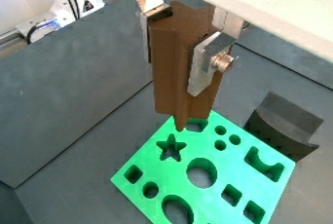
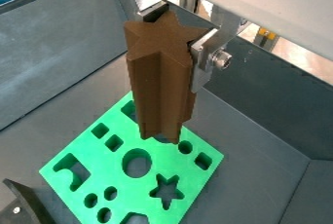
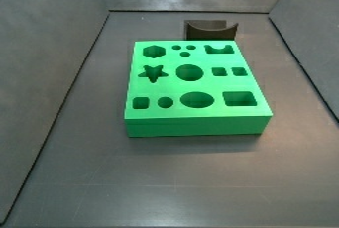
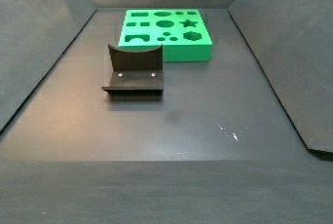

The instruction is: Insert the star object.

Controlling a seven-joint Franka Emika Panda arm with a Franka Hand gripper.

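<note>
I'm holding the star object (image 2: 162, 82) upright, the gripper (image 1: 182, 57) fingers clamped on its sides, hanging above the green block (image 3: 199, 118) near the bench's far edge. Its star hole (image 3: 154, 73) is empty; aligning and lowering remain.

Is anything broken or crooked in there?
Nothing stands out. The pincer holds the star object upright above the green block, which lies flat and whole. The star-shaped hole is empty and unblocked. The dark grey curved block sits apart from the green block, undamaged.
</note>
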